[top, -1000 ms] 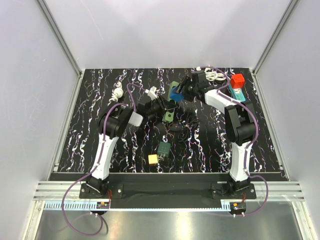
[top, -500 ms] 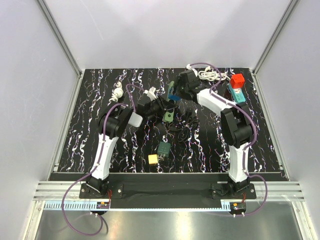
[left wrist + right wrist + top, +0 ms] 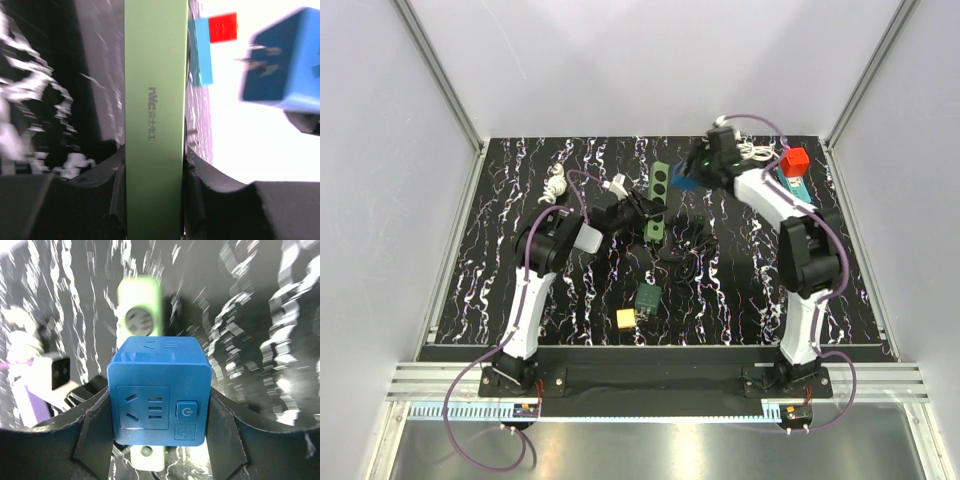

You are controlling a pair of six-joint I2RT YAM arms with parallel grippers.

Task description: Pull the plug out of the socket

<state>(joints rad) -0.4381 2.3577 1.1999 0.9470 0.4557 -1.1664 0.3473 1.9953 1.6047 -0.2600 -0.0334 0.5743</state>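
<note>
The socket is a green power strip (image 3: 661, 181) near the back middle of the table, and my left gripper (image 3: 641, 212) is shut on its middle. In the left wrist view the strip (image 3: 155, 100) runs up between the two black fingers (image 3: 112, 175). The plug is a blue cube (image 3: 683, 184) just right of the strip, with my right gripper (image 3: 693, 180) shut on it. Its metal prongs are bare in the left wrist view (image 3: 282, 65), apart from the strip. In the right wrist view the cube (image 3: 160, 390) fills the jaws, the strip (image 3: 140, 315) behind it.
A red block (image 3: 794, 161) sits on a teal box at the back right, beside a coil of white cable (image 3: 751, 151). A black cable (image 3: 685, 245) lies mid-table. A dark green cube (image 3: 647, 297) and a yellow cube (image 3: 625, 318) lie nearer. A small white plug (image 3: 556, 185) lies back left.
My right gripper has swung right with the blue plug, which now stands clear of the green strip. The left gripper has kept its hold on the strip.
</note>
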